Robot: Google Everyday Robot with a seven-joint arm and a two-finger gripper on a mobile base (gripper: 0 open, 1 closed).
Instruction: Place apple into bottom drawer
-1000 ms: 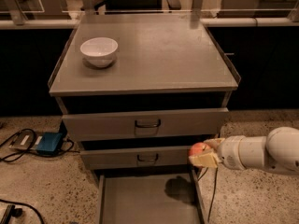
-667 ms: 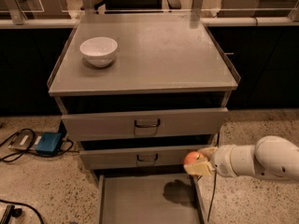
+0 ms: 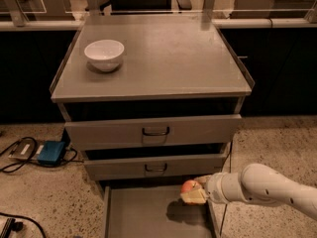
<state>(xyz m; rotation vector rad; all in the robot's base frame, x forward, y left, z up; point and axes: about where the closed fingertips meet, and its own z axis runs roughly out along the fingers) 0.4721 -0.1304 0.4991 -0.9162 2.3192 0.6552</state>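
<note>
Nearest: 1 bottom drawer [image 3: 141,213], pulled out, flat grey floor showing. 1 gripper [image 3: 193,192] hangs over the drawer's right-hand part (frame right), just in front of the middle drawer's face, fingers clamped on 1 apple [image 3: 188,185]. Apple is up off the drawer floor, w/ a dark shadow [image 3: 185,214] on the floor beneath it. Apple's round, so no real long axis. Stem can't be made out, so can't tell which way it points. Red-orange skin faces up, w/ a pale gripper pad under it. 1 white arm [image 3: 267,187] comes in from the frame's right edge, approx level.

Behind: 2 more drawers, middle drawer [image 3: 124,168] & top drawer [image 3: 109,132], each w/ 1 black handle. On the speckled floor [image 3: 44,202] at frame left: 1 blue box [image 3: 51,151] w/ cables.

Farthest: grey cabinet top [image 3: 168,53], w/ 1 white bowl [image 3: 104,53] upright on its left side.
</note>
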